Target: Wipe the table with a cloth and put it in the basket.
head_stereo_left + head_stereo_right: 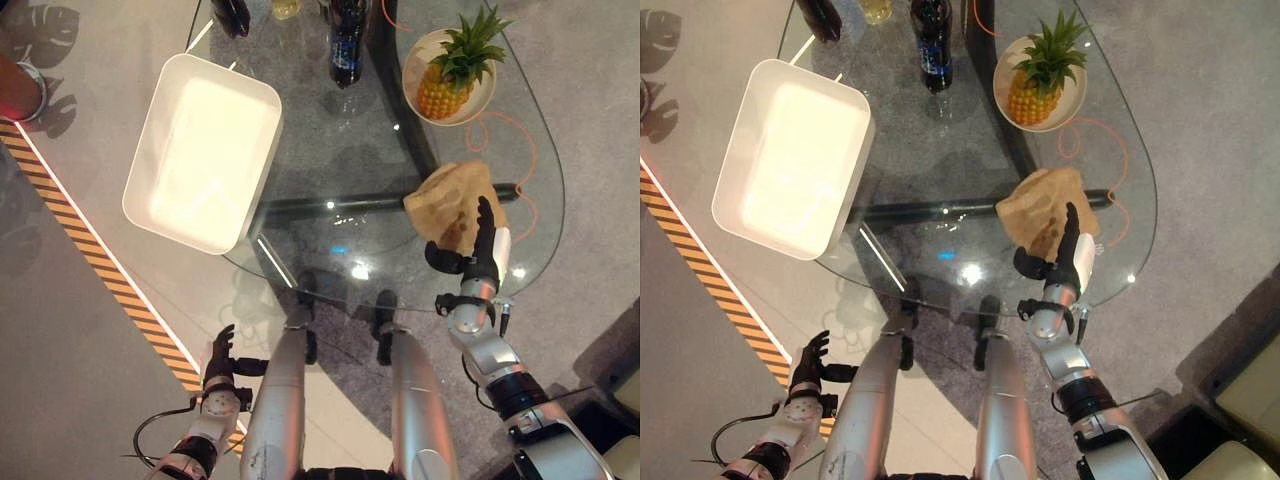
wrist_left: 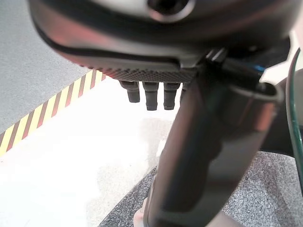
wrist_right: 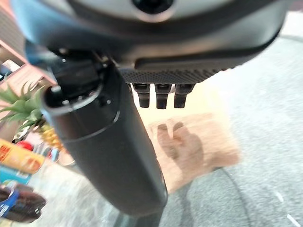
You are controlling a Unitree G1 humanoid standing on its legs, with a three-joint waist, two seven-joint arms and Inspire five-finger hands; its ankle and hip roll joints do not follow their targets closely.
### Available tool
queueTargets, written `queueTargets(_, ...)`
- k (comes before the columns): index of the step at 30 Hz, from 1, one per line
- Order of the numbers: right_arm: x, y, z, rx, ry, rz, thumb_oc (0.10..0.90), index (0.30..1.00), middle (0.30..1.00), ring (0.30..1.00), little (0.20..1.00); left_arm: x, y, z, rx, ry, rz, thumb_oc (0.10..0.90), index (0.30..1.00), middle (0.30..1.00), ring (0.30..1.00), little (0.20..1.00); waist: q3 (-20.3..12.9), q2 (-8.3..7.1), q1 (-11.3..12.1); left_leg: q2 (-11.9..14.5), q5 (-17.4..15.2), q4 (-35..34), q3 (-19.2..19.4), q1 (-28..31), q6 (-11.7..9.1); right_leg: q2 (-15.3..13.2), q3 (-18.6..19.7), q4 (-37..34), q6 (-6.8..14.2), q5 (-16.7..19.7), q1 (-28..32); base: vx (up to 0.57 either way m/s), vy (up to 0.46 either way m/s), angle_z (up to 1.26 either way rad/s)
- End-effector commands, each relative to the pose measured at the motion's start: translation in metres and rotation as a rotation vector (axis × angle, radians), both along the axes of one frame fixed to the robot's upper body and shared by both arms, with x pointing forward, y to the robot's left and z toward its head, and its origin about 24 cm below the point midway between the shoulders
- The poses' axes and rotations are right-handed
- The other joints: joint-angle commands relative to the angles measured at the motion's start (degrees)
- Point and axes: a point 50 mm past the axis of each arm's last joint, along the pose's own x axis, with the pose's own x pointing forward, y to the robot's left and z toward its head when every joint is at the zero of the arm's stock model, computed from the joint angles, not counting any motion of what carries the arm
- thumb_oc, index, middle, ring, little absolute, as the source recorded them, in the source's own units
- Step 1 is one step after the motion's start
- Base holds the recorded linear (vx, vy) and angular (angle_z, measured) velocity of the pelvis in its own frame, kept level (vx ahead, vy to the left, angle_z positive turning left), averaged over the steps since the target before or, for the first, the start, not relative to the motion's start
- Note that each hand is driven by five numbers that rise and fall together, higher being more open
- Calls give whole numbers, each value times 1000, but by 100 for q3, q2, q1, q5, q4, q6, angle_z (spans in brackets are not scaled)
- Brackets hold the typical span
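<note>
1. Left eye view: a glass table (image 1: 330, 160) with a tan cloth (image 1: 452, 200) lying crumpled near its right edge. The right hand (image 1: 484, 252) hovers with straight fingers over the near edge of the cloth, thumb out to the side. A white basket (image 1: 200, 150) sits on the table's left end, overhanging the edge, well apart from the cloth. A pineapple (image 1: 455, 70) stands on a plate (image 1: 415, 60) beyond the cloth, and a dark bottle (image 1: 346, 45) stands at the far side.
2. Right eye view: the same layout — the left hand (image 1: 810, 365) hangs low beside the table, over the floor near a striped tape line (image 1: 720, 290), fingers loosely spread and holding nothing.
3. Left wrist view: the left hand's fingertips (image 2: 151, 94) show in a row, relaxed, with pale floor (image 2: 61, 165) past them.
4. Right wrist view: the right hand's fingertips (image 3: 161, 97) hang in a straight row just above the cloth (image 3: 199, 146) — whether they touch it I cannot tell from here. The pineapple (image 3: 28, 113) shows at the side.
</note>
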Motion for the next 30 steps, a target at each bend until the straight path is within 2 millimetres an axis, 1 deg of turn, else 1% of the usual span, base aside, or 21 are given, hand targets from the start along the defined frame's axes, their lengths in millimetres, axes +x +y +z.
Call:
queueTargets(1,-4,-8,41,-49,-222,-26,800,900,900,900,900,-21,-7,-11,-39,13,38,800,900,900,900,900,-106,-143,-36,-180,-676,588,-64,109,170,177,-240,-560,-62,634,242,12,-35,-5)
queueTargets(4,-3,-6,38,-41,-197,-24,800,900,900,900,900,-18,-6,-11,-36,13,44,800,900,900,900,900,-106,-175,-37,-159,-683,615,-61,89,170,179,-259,-547,-71,633,234,3,-8,-1)
queueTargets(9,-2,-9,34,-47,-196,-72,800,900,900,900,900,-15,-10,-9,-33,11,31,800,900,900,900,900,-106,-132,-25,-172,-687,652,-71,-32,172,154,-279,-520,-64,656,109,0,0,0)
queueTargets(15,10,-12,53,-71,-245,-88,800,900,900,900,900,-14,-14,-11,-36,19,28,800,900,900,900,900,-106,-14,2,-233,-685,691,-35,-255,203,150,-271,-469,-82,670,-158,-1,33,0)
queueTargets(21,19,-16,67,-91,-257,-94,800,900,900,900,900,-10,-17,-9,-43,10,22,800,900,900,900,900,-106,79,32,-261,-669,735,-16,-455,214,143,-252,-412,-87,695,-407,3,27,1)
queueTargets(27,26,-35,81,-88,-287,-184,800,900,900,900,900,-5,-21,-5,-42,-3,2,800,900,900,900,900,-106,168,75,-273,-697,800,15,-652,244,123,-263,-352,-67,724,-649,3,6,2)
queueTargets(30,29,-39,87,-86,-285,-192,800,900,900,900,900,-3,-22,-4,-45,-5,-4,800,900,900,900,900,-106,219,83,-287,-690,841,11,-769,250,133,-249,-291,-63,744,-800,2,10,1)
